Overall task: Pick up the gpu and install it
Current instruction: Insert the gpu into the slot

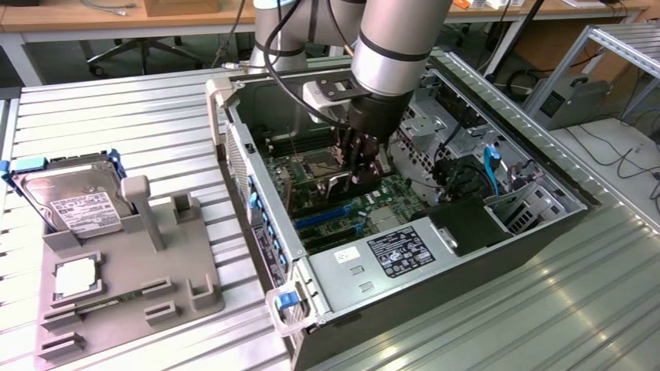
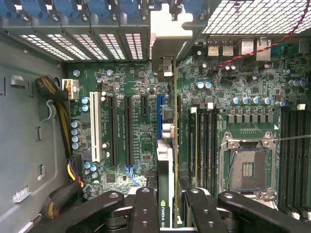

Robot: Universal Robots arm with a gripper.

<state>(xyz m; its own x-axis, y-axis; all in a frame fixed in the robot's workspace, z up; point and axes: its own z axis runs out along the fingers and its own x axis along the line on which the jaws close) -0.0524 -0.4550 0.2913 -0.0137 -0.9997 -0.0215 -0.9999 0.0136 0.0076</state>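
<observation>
Claw: the gripper (image 1: 361, 164) hangs straight down inside the open computer case (image 1: 250, 193), just toward twelve o'clock from the middle of the exterior view. It is closed narrow on the gpu (image 2: 165, 165), with black fingers (image 2: 146, 211) on either flat side of the card.
Gpu: held on edge, so the wrist view sees only its thin top edge with a maker's label. It sits low over the motherboard (image 2: 136, 77), and its silver bracket (image 2: 167, 34) reaches the grille of rear slot openings.
Slot: the card runs along the blue slot (image 2: 158, 114). I cannot tell whether its lower edge is seated there.
Neighbours of the card: black slots and a white slot (image 2: 95, 126) lie on one side. The memory slots (image 2: 206, 145) and the bare processor socket (image 2: 248, 167) lie on the other.
Case: lying on its side with the cover off, filling the exterior view from centre to three o'clock. The labelled power supply (image 1: 407, 249) sits at five o'clock from the gripper.
Cables: a blue cable (image 1: 490, 170) curls at three o'clock from the gripper, well apart from it.
Parts stand: a grey holder (image 1: 154, 286) rests on the ribbed metal table (image 1: 124, 124) at eight o'clock in the exterior view, beside the case.
Hard drive: a silver hard drive (image 1: 67, 197) with a white label leans in the holder at nine o'clock.
</observation>
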